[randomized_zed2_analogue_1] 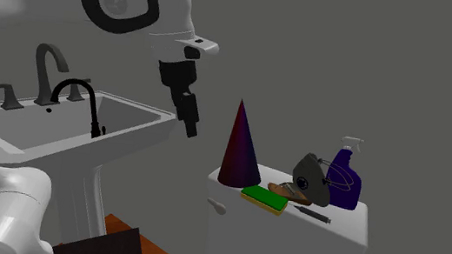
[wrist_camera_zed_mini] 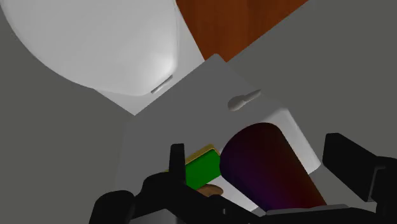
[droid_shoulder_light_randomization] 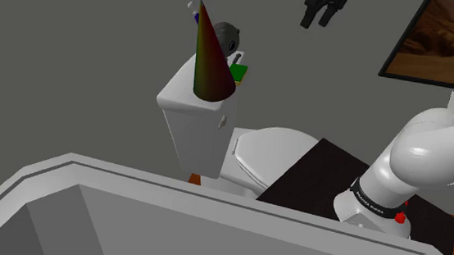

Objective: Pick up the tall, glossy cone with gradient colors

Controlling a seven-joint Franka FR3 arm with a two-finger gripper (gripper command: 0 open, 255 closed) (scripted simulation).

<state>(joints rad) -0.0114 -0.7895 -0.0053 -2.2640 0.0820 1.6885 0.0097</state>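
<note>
Cone (droid_shoulder_light_randomization: 212,64) stands upright, tip up, on the toilet tank (droid_shoulder_light_randomization: 193,120) lid. The gripper (droid_shoulder_light_randomization: 319,20) hangs high over the tank, up and to the shoulder view's right of the cone and well apart from it. Lettering on the arm's base band (droid_shoulder_light_randomization: 380,203) reads FRANKA EMIKA. Second exterior view: cone (randomized_zed2_analogue_1: 239,149) at the tank's (randomized_zed2_analogue_1: 290,243) left end, gripper (randomized_zed2_analogue_1: 190,122) further left, clear of both. Wrist view: gripper (wrist_camera_zed_mini: 257,149) fingers spread, holding nothing, with the cone (wrist_camera_zed_mini: 267,165) between them, untouched. Approach likely runs down along the cone's axis.
</note>
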